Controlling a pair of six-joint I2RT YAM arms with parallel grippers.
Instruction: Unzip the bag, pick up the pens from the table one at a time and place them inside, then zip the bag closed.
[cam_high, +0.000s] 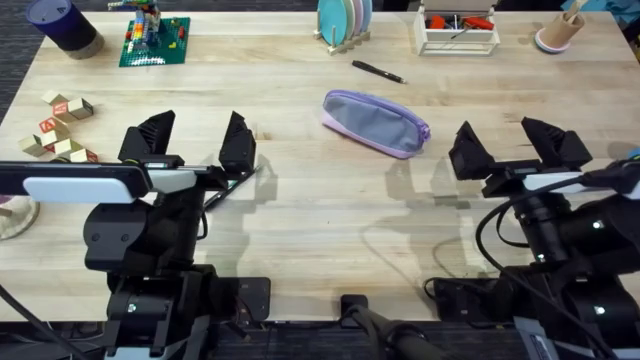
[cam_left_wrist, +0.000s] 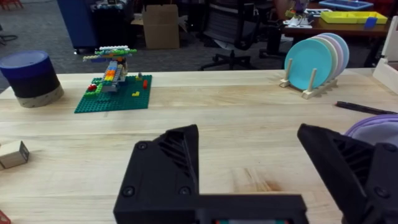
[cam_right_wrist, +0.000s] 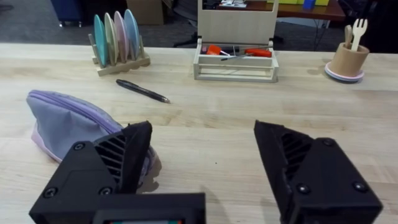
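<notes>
The lavender bag (cam_high: 376, 122) lies on its side near the middle of the table (cam_high: 320, 210), its zipper looking shut. One black pen (cam_high: 378, 71) rests beyond it, toward the plate rack. A second thin dark pen (cam_high: 228, 187) lies partly under my left arm. My left gripper (cam_high: 193, 140) hovers open left of the bag, holding nothing. My right gripper (cam_high: 510, 147) hovers open to the bag's right, also holding nothing. The right wrist view shows the bag (cam_right_wrist: 68, 121) and the far pen (cam_right_wrist: 142, 91) ahead of the open gripper (cam_right_wrist: 202, 162). In the left wrist view the bag (cam_left_wrist: 376, 127) peeks in beside the pen (cam_left_wrist: 364, 107).
Along the far edge stand a green brick plate with a model (cam_high: 153, 40), a plate rack (cam_high: 343, 20), a white rack with red tools (cam_high: 457, 28) and a cup of utensils (cam_high: 557, 32). A dark cylinder (cam_high: 62, 25) and wooden blocks (cam_high: 58, 125) sit at the left.
</notes>
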